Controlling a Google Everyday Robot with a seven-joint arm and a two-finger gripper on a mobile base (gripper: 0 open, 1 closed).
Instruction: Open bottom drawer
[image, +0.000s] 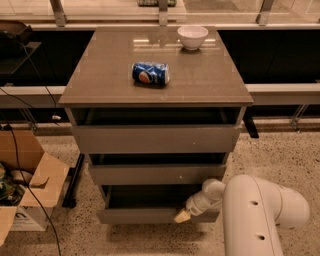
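The bottom drawer (140, 216) is the slimmest grey-brown front, lowest in the cabinet (155, 80). It is pulled out a little, with a dark gap showing its inside behind the front panel. My gripper (182, 216) is at the right part of that front panel, its yellowish tip touching the panel's top edge. My white arm (260, 215) reaches in from the lower right. The mid-width drawer (157, 173) with a small white speck sits above, and the widest drawer (155, 138) above that.
A blue soda can (150, 73) lies on its side on the cabinet top, and a white bowl (192, 36) stands at the back. An open cardboard box (25, 185) sits on the speckled floor at the left. Black cables run down the left side.
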